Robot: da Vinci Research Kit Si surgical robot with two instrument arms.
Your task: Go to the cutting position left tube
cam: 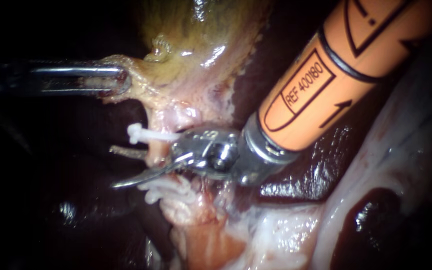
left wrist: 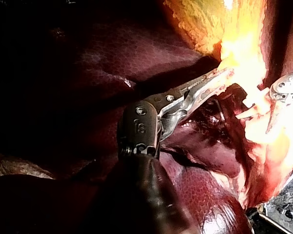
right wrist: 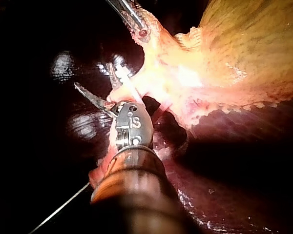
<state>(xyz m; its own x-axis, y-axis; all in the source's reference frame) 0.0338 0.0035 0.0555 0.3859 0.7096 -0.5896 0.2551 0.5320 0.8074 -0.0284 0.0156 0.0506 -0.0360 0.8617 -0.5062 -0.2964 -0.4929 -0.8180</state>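
Blades of the right instrument stand apart, straddling the pale pink left tube, which runs near-to-far left of centre. One white clip sits on that tube just to the far side of the blades, with more clips on the near side. Over on the left, the left instrument is clamped on the gallbladder edge. Dark liver lies behind.

pale pink tube, upright; white clip across its upper part; white clips lower down
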